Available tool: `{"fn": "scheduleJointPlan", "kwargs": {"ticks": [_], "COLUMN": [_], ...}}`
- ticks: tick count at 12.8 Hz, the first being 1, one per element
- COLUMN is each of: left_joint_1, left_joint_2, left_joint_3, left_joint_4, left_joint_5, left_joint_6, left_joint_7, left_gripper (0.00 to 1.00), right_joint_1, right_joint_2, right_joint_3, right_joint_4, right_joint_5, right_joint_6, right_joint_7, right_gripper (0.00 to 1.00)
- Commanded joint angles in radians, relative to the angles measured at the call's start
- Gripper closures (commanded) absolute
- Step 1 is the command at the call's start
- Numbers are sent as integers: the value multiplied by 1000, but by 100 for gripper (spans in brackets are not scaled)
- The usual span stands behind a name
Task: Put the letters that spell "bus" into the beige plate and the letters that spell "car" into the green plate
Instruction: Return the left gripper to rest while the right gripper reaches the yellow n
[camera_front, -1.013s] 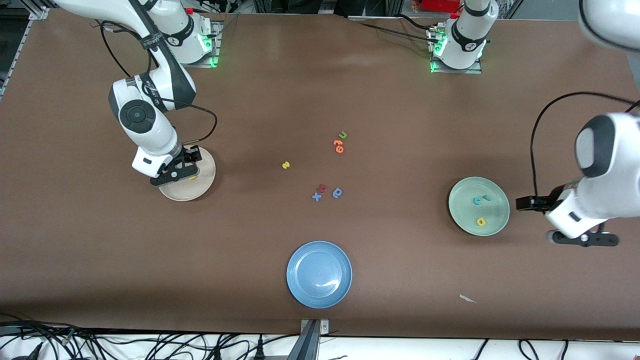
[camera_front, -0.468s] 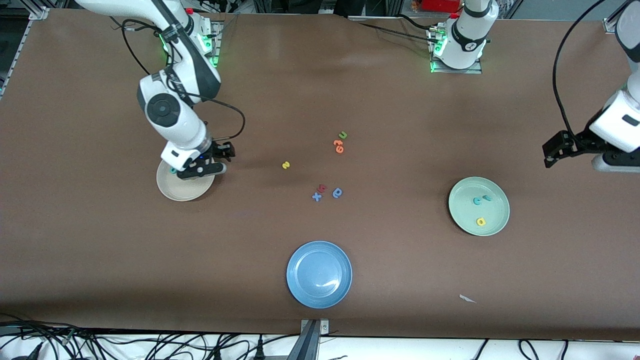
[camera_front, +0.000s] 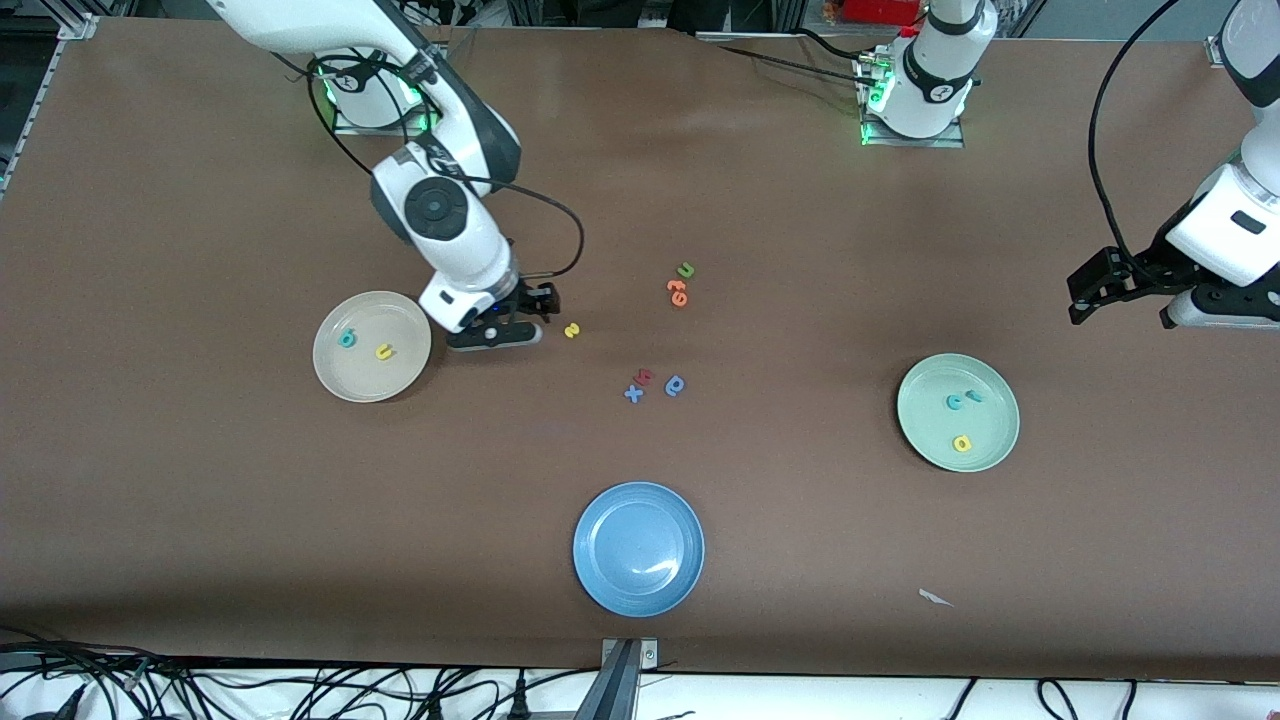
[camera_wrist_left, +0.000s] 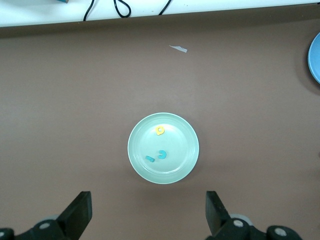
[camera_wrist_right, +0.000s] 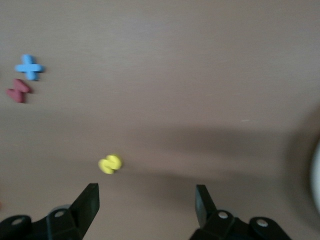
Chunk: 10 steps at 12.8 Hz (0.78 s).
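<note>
The beige plate (camera_front: 365, 385) holds a teal b (camera_front: 347, 339) and a yellow u (camera_front: 383, 351). A yellow s (camera_front: 571, 330) (camera_wrist_right: 110, 164) lies on the bare table. My right gripper (camera_front: 497, 337) (camera_wrist_right: 147, 202) hangs open and empty over the table between that plate and the s. In the green plate (camera_front: 925, 425) (camera_wrist_left: 140, 150) lie a teal c (camera_front: 955, 402) (camera_wrist_left: 162, 154), a teal r (camera_front: 975, 396) (camera_wrist_left: 150, 159) and a yellow a (camera_front: 962, 443) (camera_wrist_left: 160, 130). My left gripper (camera_front: 1222, 312) (camera_wrist_left: 147, 210) waits open and empty over bare table at the left arm's end.
Mid-table lie a green u (camera_front: 686, 270), orange letters (camera_front: 678, 292), a blue x (camera_front: 633, 394) (camera_wrist_right: 29, 67), a red letter (camera_front: 644, 377) (camera_wrist_right: 18, 90) and a blue a-like letter (camera_front: 675, 386). A blue plate (camera_front: 638, 580) sits nearest the front camera. A paper scrap (camera_front: 935, 598) lies nearby.
My right gripper has left the beige plate and moved toward the yellow s, uncovering the b and u there. The left arm has drawn away from beside the green plate.
</note>
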Motion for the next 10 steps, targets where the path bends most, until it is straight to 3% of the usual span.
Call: {"fn": "scheduleJointPlan", "kwargs": {"ticks": [1,6,10], "left_joint_1": [6,24,23], "left_joint_2": [19,13,13], "left_joint_3": [2,5,2], "left_joint_4": [2,8,6], "left_joint_5": [-23,-21,-21], "left_joint_6": [-5,-30,-39], "left_joint_7": [1,5,5], "left_gripper": [0,0,0], "right_joint_1": [39,103,115], "right_joint_2": [76,180,220], "right_joint_3": [-15,-15,-15], "right_joint_4": [38,93,103], "right_joint_5": [-67,-262,-339], "right_joint_6": [60,85,109], "right_joint_7": [100,316,393], "right_gripper": [14,14,14]}}
